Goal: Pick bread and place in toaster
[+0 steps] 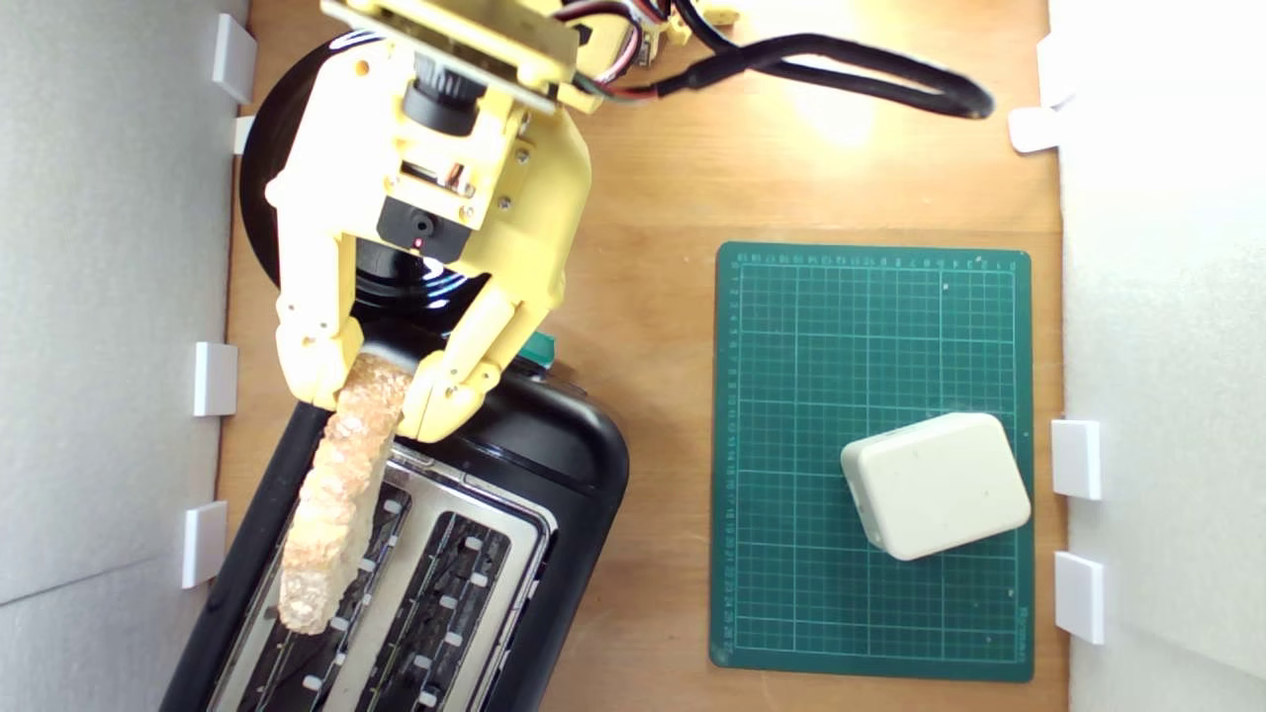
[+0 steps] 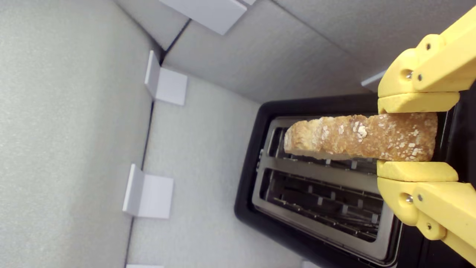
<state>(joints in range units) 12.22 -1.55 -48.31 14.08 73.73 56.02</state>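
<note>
My yellow gripper (image 1: 381, 396) is shut on the bread (image 1: 341, 485), a tan slice with a brown crust held on edge. The slice hangs over the toaster (image 1: 554, 465), a glossy black body with a silver top plate, lined up along the slot nearer the exterior view's left. In the wrist view the bread (image 2: 357, 137) sits clamped between the two yellow fingertips of the gripper (image 2: 416, 136), above one slot of the toaster (image 2: 323, 230); the other slot lies bare. I cannot tell whether the slice's lower edge has entered the slot. A green lever knob (image 1: 539, 348) peeks out beside the gripper.
A round black plate (image 1: 259, 148) lies under the arm at the back. A cream rounded block (image 1: 935, 485) rests on a green cutting mat (image 1: 870, 336) at the exterior view's right. White foam walls with small white brackets (image 1: 213, 378) flank the wooden table; a black cable (image 1: 851, 64) loops at the back.
</note>
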